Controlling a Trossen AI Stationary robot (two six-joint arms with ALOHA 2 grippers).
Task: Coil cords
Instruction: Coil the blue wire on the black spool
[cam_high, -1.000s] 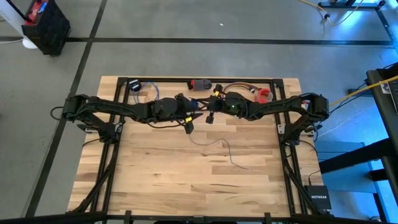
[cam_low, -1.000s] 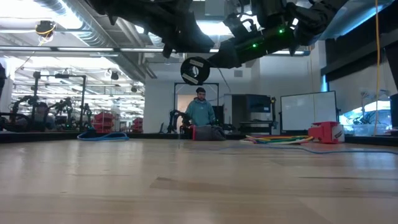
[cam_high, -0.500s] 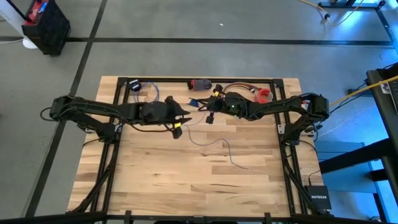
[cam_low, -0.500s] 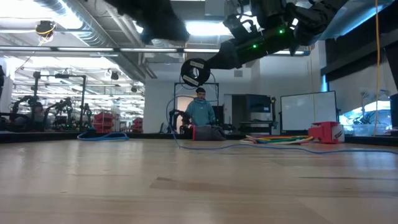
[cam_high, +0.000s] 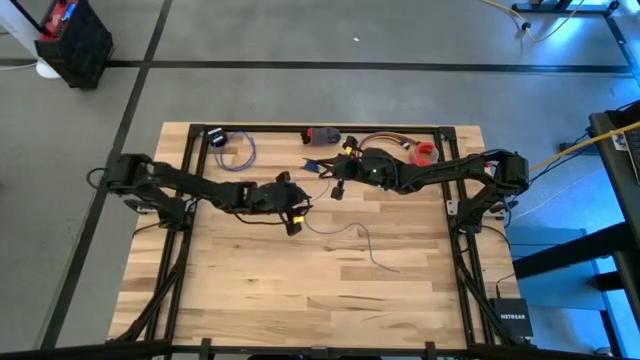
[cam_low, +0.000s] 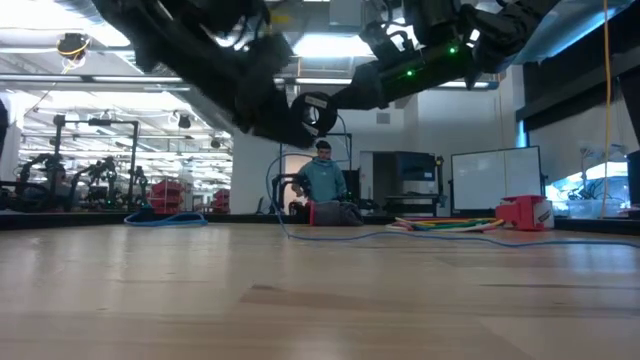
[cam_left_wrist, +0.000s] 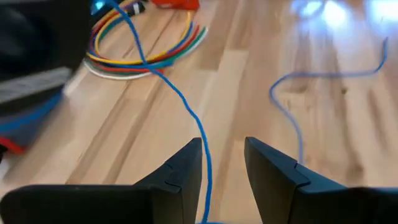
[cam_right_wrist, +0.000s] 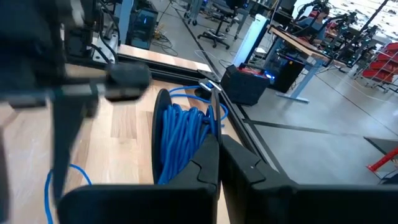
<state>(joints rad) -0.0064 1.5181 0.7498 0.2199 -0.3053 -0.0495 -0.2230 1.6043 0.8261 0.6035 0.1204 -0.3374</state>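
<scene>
The near half of the wooden surface (cam_high: 250, 290) is bare. Past it, right of the middle, lies the loose end of the cord (cam_high: 375, 255), a thin grey-lilac wire. It squiggles from there back and to the left, toward the centre of the surface.

The left end effector (cam_high: 292, 215) hangs over that stretch, just left of centre, and its arm reaches in from the left edge. In its wrist view the two dark fingers (cam_left_wrist: 183, 168) stand apart, so it is open. The cord runs up through the gap between them, and they are not closed on it. Whether it brushes either finger cannot be told. Beyond the fingers a further bend of the same cord lies flat on the boards.

Slightly farther back and right of centre is the right end effector (cam_high: 338, 188), held above the surface. It is closed on the black disc (cam_low: 315, 113). Its wrist view shows many turns of cord wound inside the disc's round rim (cam_right_wrist: 158, 124), with the fingers (cam_right_wrist: 208, 165) pinched together at the rim's edge.

Several things sit along the far edge:
- At the left, a small dark item (cam_high: 215, 137) with a blue loop (cam_high: 245, 152) beside it.
- Near the middle, a grey and red object (cam_high: 322, 135).
- Right of that, a ring of coloured cables (cam_high: 385, 140), with a red object (cam_high: 424, 153) just beside it.

In the room behind, a person (cam_low: 322, 180) stands facing the surface.
</scene>
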